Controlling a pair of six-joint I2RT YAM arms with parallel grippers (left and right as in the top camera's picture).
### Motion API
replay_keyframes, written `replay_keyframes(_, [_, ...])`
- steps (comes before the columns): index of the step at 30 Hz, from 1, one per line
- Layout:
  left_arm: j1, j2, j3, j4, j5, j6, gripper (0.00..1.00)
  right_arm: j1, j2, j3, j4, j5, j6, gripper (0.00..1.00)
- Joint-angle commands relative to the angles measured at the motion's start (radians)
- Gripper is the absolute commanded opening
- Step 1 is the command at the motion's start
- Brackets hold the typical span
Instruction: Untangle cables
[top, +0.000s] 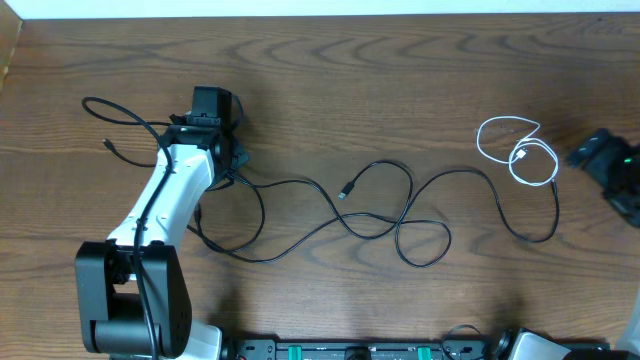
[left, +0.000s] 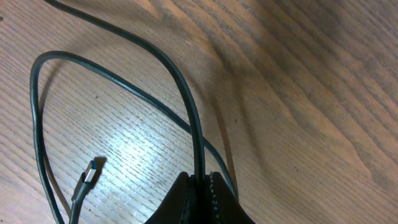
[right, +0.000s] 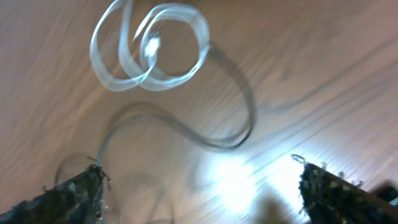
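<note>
Thin black cables (top: 330, 225) wind across the middle of the wooden table, with one plug end (top: 345, 190) lying loose. At the right lies a small coil of white cable (top: 520, 150); in the right wrist view this white cable (right: 149, 50) is blurred, with a black cable (right: 230, 137) bending below it. My left gripper (top: 212, 125) is shut on a black cable (left: 186, 106) that loops away to the left and comes back to a plug (left: 90, 174). At the table's right edge, beside the white coil, my right gripper (top: 597, 153) stands wide open with nothing between its fingers (right: 326, 186).
The left arm's white body (top: 165, 200) slants from its base (top: 130, 300) at the lower left up to the gripper. The table's back edge (top: 320, 15) runs along the top. A black loop (top: 100, 105) reaches out toward the far left.
</note>
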Motion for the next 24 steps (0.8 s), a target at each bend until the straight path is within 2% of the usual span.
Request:
replay_keyframes(1, [0.003, 0.007, -0.001, 0.0, -0.019, 0.018, 0.08, 0.072, -0.001, -0.009, -0.028, -0.116, -0.109, 0.88])
replay_keyframes(2, [0.003, 0.007, -0.001, 0.0, -0.019, 0.018, 0.08, 0.097, -0.001, -0.018, -0.028, -0.116, -0.113, 0.81])
replay_keyframes(4, [0.003, 0.007, -0.001, -0.001, -0.016, 0.018, 0.08, 0.15, -0.001, -0.043, -0.019, -0.116, -0.113, 0.73])
replay_keyframes(9, [0.003, 0.007, -0.001, -0.001, -0.016, 0.018, 0.08, 0.282, 0.0, -0.161, 0.108, -0.136, -0.113, 0.73])
replay_keyframes(15, [0.003, 0.007, -0.001, -0.001, -0.016, 0.018, 0.08, 0.446, 0.004, -0.354, 0.396, -0.381, -0.103, 0.76])
replay_keyframes(24, [0.003, 0.007, -0.001, -0.001, -0.016, 0.018, 0.08, 0.694, 0.008, -0.587, 0.83, -0.399, 0.087, 0.74])
